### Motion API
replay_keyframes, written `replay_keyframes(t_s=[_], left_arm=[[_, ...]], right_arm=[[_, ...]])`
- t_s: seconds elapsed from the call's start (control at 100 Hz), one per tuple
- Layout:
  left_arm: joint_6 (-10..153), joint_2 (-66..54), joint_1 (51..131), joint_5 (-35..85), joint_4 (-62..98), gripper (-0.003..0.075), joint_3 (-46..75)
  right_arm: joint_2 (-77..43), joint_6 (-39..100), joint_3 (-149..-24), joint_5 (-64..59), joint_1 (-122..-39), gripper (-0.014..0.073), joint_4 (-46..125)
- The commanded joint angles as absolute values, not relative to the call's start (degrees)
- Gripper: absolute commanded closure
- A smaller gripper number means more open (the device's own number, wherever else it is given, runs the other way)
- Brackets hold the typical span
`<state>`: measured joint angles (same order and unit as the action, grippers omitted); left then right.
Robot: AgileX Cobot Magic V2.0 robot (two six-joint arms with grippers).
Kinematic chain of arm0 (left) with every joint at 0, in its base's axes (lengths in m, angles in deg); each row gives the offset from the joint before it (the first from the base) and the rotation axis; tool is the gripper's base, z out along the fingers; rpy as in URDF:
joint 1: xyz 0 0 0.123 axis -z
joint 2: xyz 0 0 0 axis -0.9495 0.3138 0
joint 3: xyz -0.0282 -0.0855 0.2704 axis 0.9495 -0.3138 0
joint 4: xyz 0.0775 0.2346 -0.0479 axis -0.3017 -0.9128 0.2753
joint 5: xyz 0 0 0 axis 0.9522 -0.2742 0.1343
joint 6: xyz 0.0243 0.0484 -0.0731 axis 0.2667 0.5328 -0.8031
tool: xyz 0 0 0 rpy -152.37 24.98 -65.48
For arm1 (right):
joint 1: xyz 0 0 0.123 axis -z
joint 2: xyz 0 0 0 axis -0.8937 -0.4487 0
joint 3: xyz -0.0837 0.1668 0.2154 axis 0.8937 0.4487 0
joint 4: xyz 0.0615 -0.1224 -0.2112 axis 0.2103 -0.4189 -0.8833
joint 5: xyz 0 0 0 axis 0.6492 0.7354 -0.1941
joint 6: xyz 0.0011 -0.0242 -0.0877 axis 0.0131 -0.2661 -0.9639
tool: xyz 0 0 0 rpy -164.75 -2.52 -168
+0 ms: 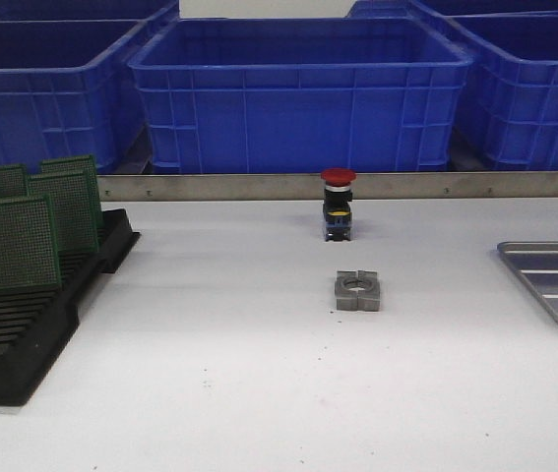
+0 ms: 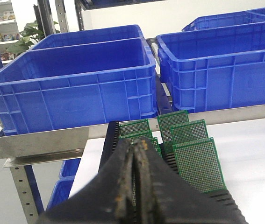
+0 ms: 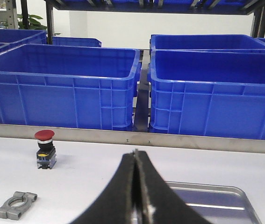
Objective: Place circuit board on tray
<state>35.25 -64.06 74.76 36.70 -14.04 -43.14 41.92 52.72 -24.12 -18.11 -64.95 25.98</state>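
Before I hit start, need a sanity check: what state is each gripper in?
Left gripper: closed, holding nothing.
Right gripper: closed, holding nothing.

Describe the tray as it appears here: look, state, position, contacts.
The tray is a flat, shallow piece of silver-grey metal with a raised rim, rounded corners and pale ridges across its floor. It lies flat on the white table at the robot's right, partly cut off by the front view's edge. The visible part holds nothing. No circuit board is on it. In the right wrist view it sits just beyond the shut right gripper, untouched.
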Motion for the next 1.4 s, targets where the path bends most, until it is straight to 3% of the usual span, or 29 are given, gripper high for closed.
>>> replay_keyframes(t_s=[0.0, 0.21, 0.49, 0.97, 1.39], left_arm=[[34.5, -65.9, 74.7, 41.7, -13.5, 0.0739, -45.2], [34.5, -65.9, 74.7, 40.4, -11.3, 0.0739, -43.1], [34.5, -63.1, 74.7, 26.8, -7.7, 0.0739, -29.7], [37.2, -31.7, 74.7, -10.9, -9.3, 0.0739, 6.2], [39.4, -19.3, 74.7, -11.5, -9.5, 0.0727, 10.4]], right_arm=[[42.9, 52.7, -23.8, -23.0, -64.8, 0.0662, 25.7], [42.9, 52.7, -23.8, -23.0, -64.8, 0.0662, 25.7], [42.9, 52.7, -23.8, -23.0, -64.8, 0.0662, 25.7], [42.9, 52.7, -23.8, -23.0, -64.8, 0.0662, 25.7], [42.9, 52.7, -23.8, -23.0, -64.8, 0.0662, 25.7]])
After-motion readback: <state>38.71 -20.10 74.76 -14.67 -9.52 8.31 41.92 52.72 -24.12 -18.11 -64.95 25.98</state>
